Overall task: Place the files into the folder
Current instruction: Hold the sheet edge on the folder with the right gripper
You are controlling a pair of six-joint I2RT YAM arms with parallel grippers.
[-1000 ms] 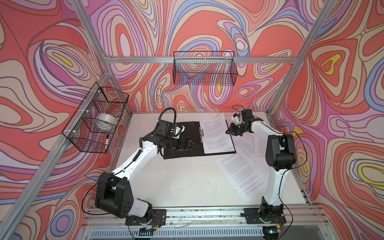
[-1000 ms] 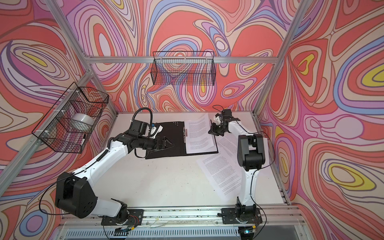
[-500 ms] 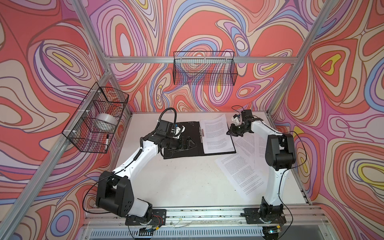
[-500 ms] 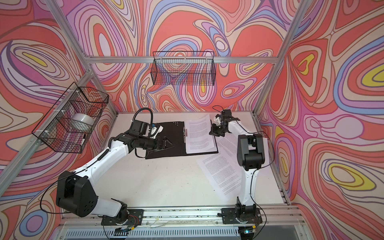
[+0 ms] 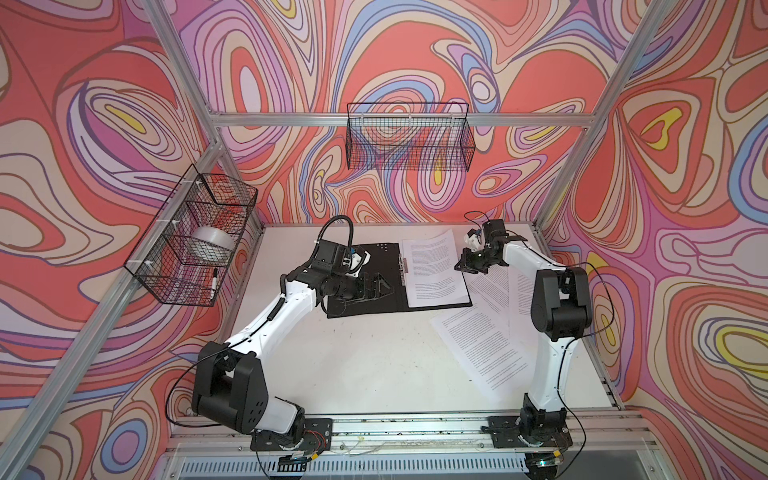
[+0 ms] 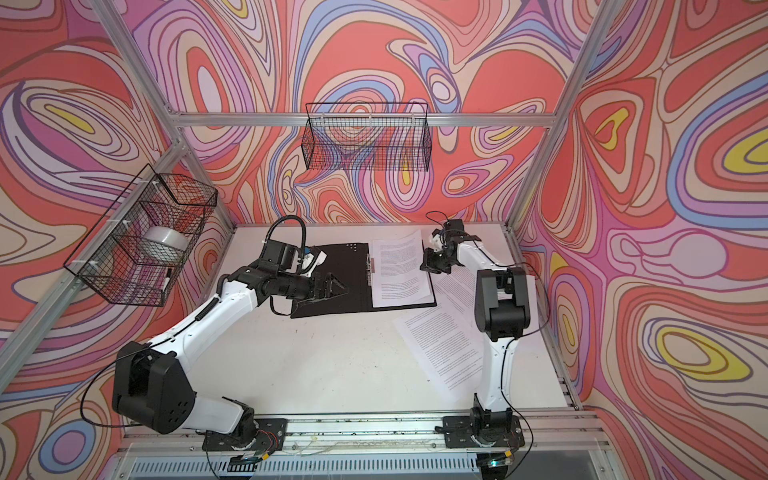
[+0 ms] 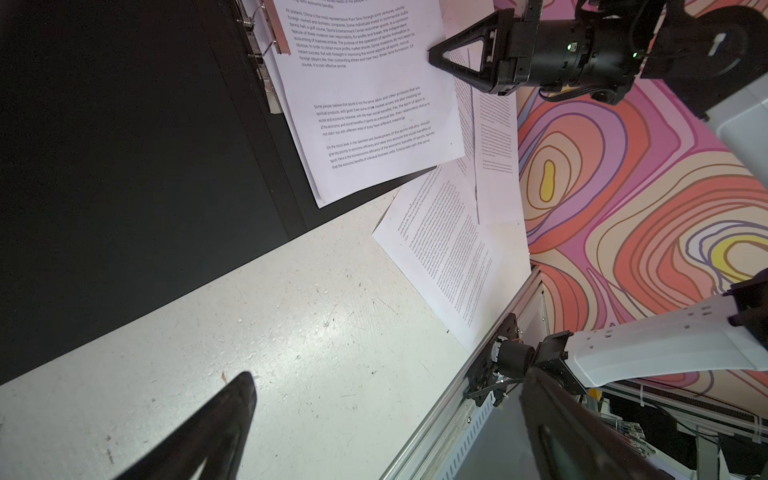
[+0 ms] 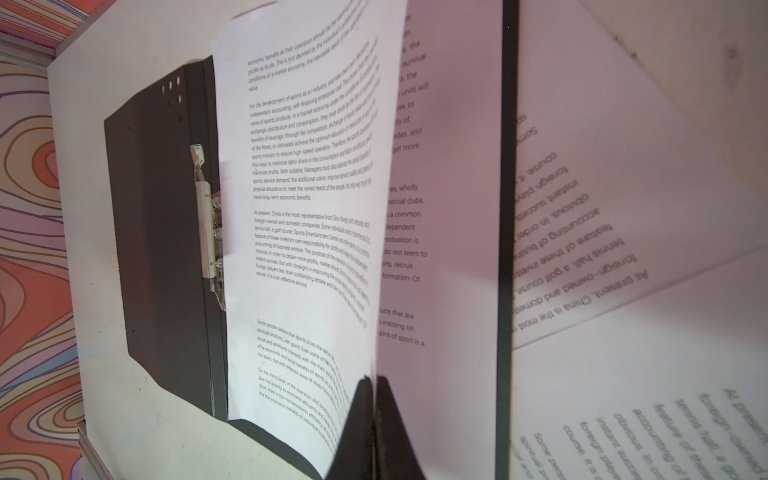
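Over the last second my right gripper (image 5: 464,266), pinched shut on the outer edge of a white printed paper sheet (image 5: 432,266), has crept slightly toward the near side. That lays the sheet over the right half of the thin flat cardboard folder (image 5: 382,257), which lies open, black inside faces up, on the white table (image 5: 353,374). My left gripper (image 6: 334,286) has not stirred, jaws wide apart and empty above the folder's left face; I judge this sheet nearly home, with more printed sheets (image 5: 482,345) waiting just beside the folder.
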